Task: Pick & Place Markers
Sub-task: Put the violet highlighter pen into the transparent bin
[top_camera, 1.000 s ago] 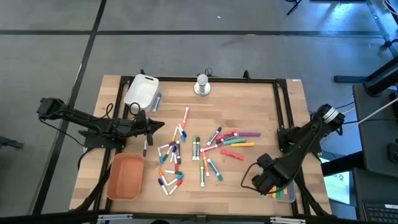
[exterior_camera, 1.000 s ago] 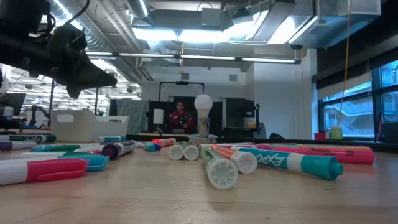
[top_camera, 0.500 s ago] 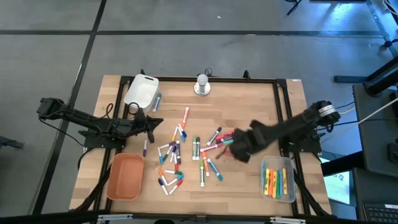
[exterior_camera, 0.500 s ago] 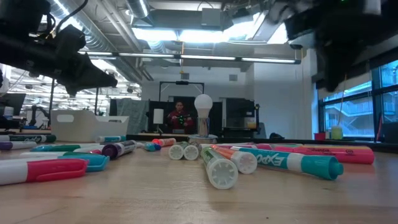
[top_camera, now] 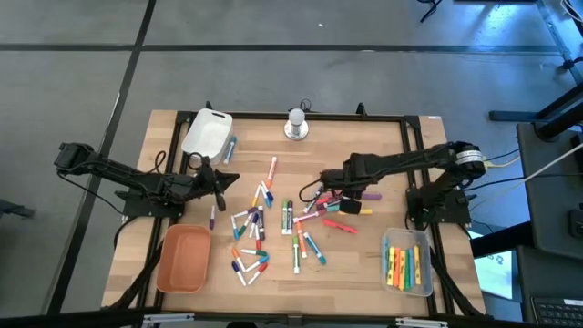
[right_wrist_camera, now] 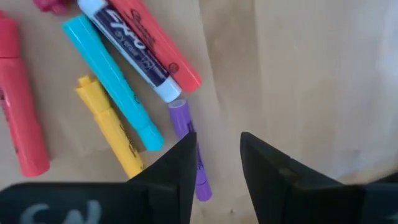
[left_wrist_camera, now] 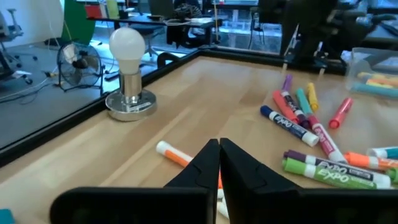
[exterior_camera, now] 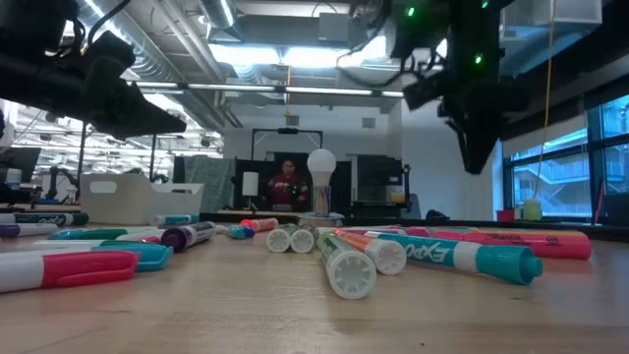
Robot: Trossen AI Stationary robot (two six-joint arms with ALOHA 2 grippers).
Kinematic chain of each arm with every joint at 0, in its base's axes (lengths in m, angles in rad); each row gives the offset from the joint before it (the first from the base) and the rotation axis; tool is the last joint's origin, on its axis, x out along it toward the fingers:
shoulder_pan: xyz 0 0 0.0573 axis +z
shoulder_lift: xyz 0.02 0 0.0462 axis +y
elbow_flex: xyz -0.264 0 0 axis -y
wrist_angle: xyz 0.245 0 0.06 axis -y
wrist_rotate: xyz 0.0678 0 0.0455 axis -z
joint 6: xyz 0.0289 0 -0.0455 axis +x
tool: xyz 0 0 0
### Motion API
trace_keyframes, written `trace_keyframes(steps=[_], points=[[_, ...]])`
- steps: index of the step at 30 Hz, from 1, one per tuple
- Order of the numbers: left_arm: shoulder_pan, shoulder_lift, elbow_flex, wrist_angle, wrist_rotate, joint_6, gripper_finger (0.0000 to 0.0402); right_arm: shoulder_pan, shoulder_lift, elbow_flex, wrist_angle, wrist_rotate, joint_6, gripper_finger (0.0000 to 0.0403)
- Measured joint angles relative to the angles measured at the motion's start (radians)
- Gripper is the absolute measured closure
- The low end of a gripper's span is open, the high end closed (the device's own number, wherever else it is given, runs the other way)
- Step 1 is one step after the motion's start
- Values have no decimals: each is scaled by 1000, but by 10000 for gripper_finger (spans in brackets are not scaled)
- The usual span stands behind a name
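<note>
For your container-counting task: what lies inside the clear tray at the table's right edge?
Inside the clear tray lie several yellow, orange and green markers, side by side. Any beneath them are hidden.

"EXPO" reads on a teal-capped marker [exterior_camera: 462, 258], a green marker [left_wrist_camera: 329, 172] and a blue-capped marker [right_wrist_camera: 127, 46]

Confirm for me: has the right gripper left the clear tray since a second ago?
Yes. The right gripper has swung from over the clear tray to the markers mid-table, jaws open.
</note>
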Motion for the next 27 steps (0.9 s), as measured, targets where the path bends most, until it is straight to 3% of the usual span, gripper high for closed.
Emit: trace_keyframes(steps=[8,13,22,27], points=[[0,0,0,12,30,5,334,-37,109,-4,-110,-64,-32,281],[0,0,0,12,71,-18,306,-51,112,-88,-117,-151,-70,275],[0,0,0,-17,80,-78,299,-63,112,-276,145,-110,-163,204],[0,0,0,-18,51,-73,299,-71,106,-334,222,-155,-228,205]])
